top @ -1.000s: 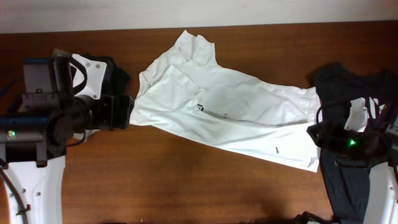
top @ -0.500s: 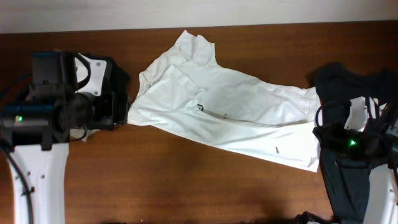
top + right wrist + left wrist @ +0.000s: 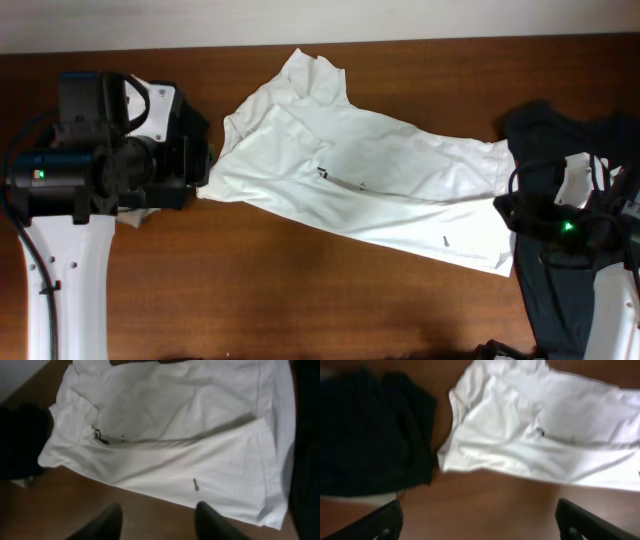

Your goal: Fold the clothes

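Overhead: white shirt (image 3: pixel 360 190) lies rumpled and unfolded across the table (image 3: pixel 300 300), its long axis running from upper left to lower right. The left gripper (image 3: pixel 198 172) sits just beside the shirt's left corner. The right gripper (image 3: pixel 508 212) is near the wide hem end at the right, so each arm is nearer its own end. A black shirt (image 3: pixel 192 118) lies under the left arm, and another sits at the right edge. Left wrist: fingers (image 3: pixel 385 520) spread wide with nothing between them and bare wood below. The shirt corner lies ahead at centre-left, with cloth trailing to upper right. Right wrist: fingers (image 3: pixel 107 522) apart and empty over wood. The shirt fills the upper frame, its lower edge just ahead of the tips. Judgement: the next grasp likely needs each gripper forward onto its own end.
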Tool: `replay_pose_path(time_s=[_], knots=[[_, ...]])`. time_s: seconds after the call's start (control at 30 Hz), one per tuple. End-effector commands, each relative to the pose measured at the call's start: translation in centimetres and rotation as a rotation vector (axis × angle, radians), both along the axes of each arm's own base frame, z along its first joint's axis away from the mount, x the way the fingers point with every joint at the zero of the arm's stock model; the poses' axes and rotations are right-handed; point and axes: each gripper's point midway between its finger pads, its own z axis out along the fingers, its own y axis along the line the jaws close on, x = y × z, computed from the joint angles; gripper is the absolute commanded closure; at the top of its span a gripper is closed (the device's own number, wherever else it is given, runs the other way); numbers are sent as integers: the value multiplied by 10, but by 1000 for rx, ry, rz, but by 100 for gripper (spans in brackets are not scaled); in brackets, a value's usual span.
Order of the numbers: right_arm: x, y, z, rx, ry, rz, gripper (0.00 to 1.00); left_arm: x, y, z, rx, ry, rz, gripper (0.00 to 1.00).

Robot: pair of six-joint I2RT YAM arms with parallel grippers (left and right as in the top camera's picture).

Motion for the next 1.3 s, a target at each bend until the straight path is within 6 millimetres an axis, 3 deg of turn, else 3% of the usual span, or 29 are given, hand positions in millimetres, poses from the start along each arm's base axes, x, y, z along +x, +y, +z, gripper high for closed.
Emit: replay_pose_path(time_s=[0.0,0.07,0.2,0.27,0.33,0.4,0.43,0.5,0.6,0.7,0.8,0.9,0.97,1.03,1.07,1.1,1.27], knots=[[9,-8,5,-19,-20,-34,34,19,-15,-8,5,-12,-85,1],[17,-13,8,-31,-46,-45,31,36,-34,-34,17,45,-164,1],[23,-17,2,-16,-31,-64,31,66,-41,-72,25,103,-180,4],[25,-23,-1,-38,-18,-79,22,88,-41,-79,43,64,-172,1],[25,-25,-3,-39,-8,-95,15,98,-41,-94,57,79,-187,1],[24,-25,-4,-28,1,-106,15,99,-35,-126,85,172,-173,2],[23,-24,-4,-21,9,-112,16,96,-33,-141,93,226,-170,7],[19,-22,-6,-13,28,-112,18,80,-30,-175,97,378,-170,11],[16,-22,-9,-9,46,-115,20,62,-4,-217,175,566,-66,11],[0,-34,-24,-52,168,-210,20,54,8,-245,161,670,-1,11],[-12,-46,-41,-77,285,-291,20,69,10,-265,156,648,14,11],[-15,-46,-56,-42,369,-312,19,73,16,-288,194,669,22,25],[-14,-47,-66,-21,413,-320,20,72,16,-301,192,691,28,41],[-13,-48,-79,-3,466,-322,21,67,16,-308,191,723,24,79],[-13,-49,-87,5,502,-323,21,64,16,-308,193,736,24,93],[-14,-50,-93,9,529,-326,21,60,17,-307,193,751,24,99],[-24,-50,-138,51,740,-310,25,31,31,-299,183,878,78,100]])
